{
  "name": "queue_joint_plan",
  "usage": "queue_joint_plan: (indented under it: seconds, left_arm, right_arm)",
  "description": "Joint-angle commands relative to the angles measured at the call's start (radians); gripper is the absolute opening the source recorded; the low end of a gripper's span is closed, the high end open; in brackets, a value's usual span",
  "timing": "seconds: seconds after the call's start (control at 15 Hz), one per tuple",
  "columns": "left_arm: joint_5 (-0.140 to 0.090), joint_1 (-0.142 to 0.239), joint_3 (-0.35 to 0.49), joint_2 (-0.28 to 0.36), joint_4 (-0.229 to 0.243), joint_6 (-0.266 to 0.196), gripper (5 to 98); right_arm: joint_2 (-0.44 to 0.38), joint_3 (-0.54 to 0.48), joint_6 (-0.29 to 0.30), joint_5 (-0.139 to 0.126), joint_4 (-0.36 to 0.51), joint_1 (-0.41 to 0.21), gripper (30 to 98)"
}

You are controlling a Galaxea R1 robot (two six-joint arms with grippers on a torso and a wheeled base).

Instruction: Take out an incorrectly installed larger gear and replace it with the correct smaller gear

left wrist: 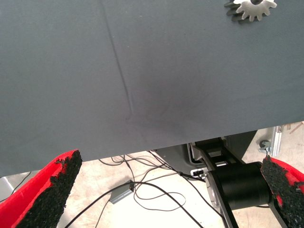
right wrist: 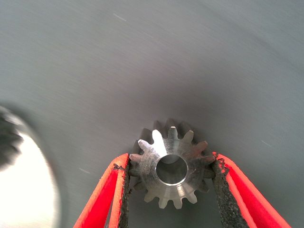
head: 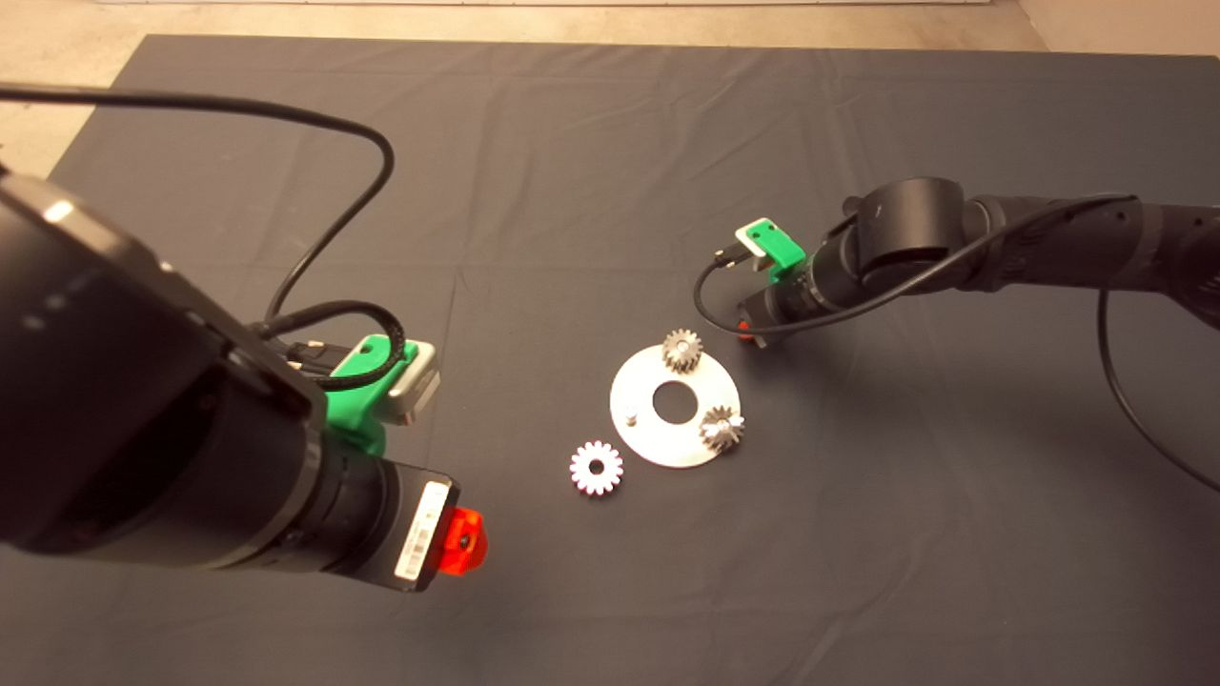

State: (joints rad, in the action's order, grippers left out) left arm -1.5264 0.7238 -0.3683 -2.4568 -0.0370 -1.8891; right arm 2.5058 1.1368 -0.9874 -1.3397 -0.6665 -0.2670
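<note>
Smaller gear [right wrist: 171, 170] between right gripper [right wrist: 171, 190] pads.

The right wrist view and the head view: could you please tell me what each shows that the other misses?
Only the right wrist view: the smaller gear clamped in the right gripper. Only the head view: the larger gear lying on the dark mat beside the round plate, two small gears on that plate, a bare pin, and the left gripper at lower left. Both: the mat and the plate.
</note>
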Motion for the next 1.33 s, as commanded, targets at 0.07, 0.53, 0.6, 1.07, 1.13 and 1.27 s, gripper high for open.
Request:
queue_joint_plan:
  seconds: [0.07, 0.53, 0.6, 1.07, 1.13, 1.27]
  left_arm:
    - [-0.132, -0.058, 0.014, 0.029, -0.003, 0.121, 97.8]
    - [-0.132, -0.058, 0.014, 0.195, -0.004, 0.18, 97.8]
    - [-0.132, -0.058, 0.014, 0.212, -0.004, 0.182, 97.8]
    - [-0.132, -0.058, -0.01, 0.33, -0.101, 0.284, 97.8]
    - [-0.132, -0.058, -0.017, 0.334, -0.101, 0.299, 97.8]
    - [-0.132, -0.058, -0.071, 0.341, -0.103, 0.305, 97.8]
  right_arm:
    - [-0.09, -0.02, 0.149, 0.035, -0.025, -0.084, 38.7]
    - [-0.159, -0.03, 0.154, 0.261, 0.011, -0.187, 38.7]
    - [-0.155, -0.035, 0.154, 0.283, 0.016, -0.187, 38.7]
    - [-0.069, -0.123, 0.174, 0.315, 0.04, -0.187, 38.5]
    - [-0.049, -0.125, 0.174, 0.315, 0.053, -0.187, 38.5]
    - [-0.015, -0.123, 0.176, 0.313, 0.065, -0.186, 38.5]
